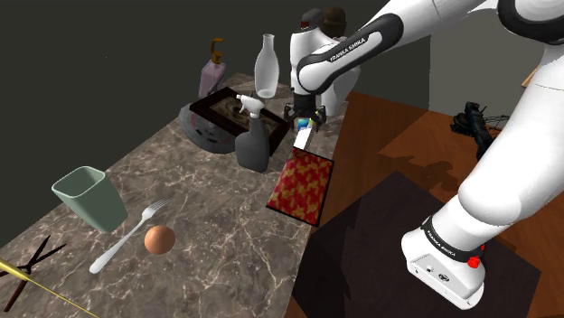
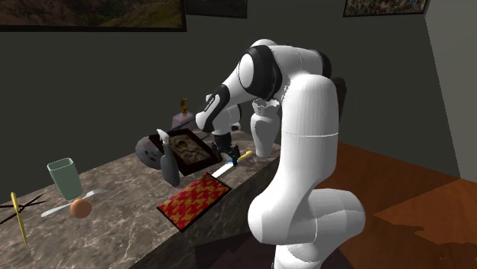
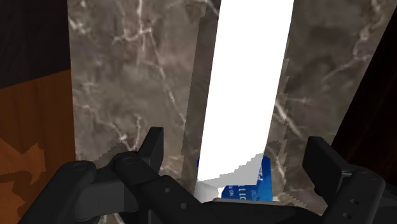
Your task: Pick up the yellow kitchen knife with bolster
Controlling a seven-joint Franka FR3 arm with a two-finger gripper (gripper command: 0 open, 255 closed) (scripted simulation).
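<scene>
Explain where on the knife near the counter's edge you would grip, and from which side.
Take the knife by its yellow handle, not the white blade. It lies flat on the counter, so bring the open tool straight down, closing across the handle's narrow width.

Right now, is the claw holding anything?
Claw: open, holding nothing. The knife sits between its fingers, untouched.

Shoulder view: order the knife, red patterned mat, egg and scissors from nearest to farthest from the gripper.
1. Knife: directly under the gripper, at the counter edge.
2. Red patterned mat: next along that edge, toward the stand.
3. Egg: well down the counter, lower left.
4. Scissors: at the far lower-left end.
</scene>
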